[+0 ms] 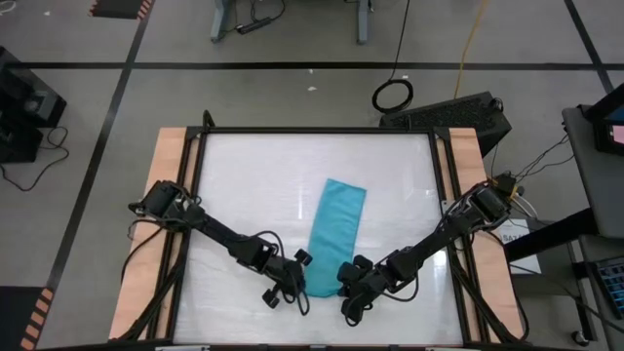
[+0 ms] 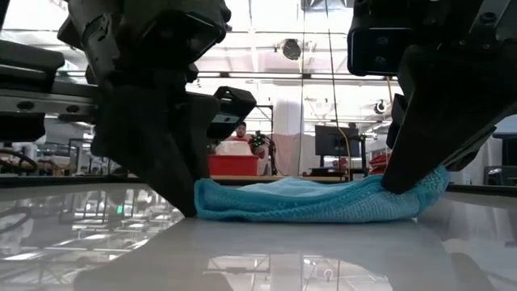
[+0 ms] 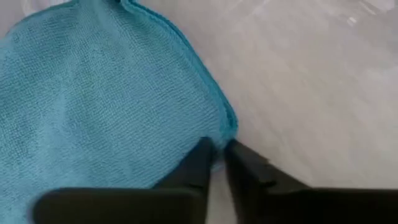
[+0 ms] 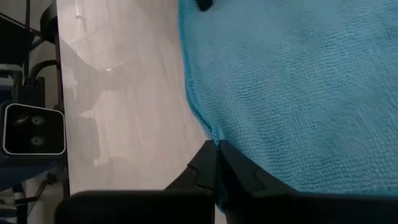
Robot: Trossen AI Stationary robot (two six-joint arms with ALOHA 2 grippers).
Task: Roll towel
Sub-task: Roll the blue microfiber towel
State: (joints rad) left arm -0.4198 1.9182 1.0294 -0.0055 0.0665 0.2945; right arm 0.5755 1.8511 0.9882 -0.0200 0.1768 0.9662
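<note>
The turquoise towel lies flat on the white table, its length running from far to near; it also shows in the low view. My left gripper is at the towel's near left corner, shut on it. My right gripper is at the near right corner, also shut on it. In the low view the left gripper stands at the towel's left end and the right gripper at its right end. My left gripper pinches the towel's edge at its near left corner between its two fingers, slanting down from the table's left. That corner stays low at the table; the rest lies flat. My right gripper pinches the towel's edge at its near right corner between its two fingers, slanting down from the table's right. That end is raised a little off the table; the rest lies flat.
Wooden rails run along the table's left and right sides. A small camera stands at the table's near edge. Bare table lies to the left, right and far side of the towel.
</note>
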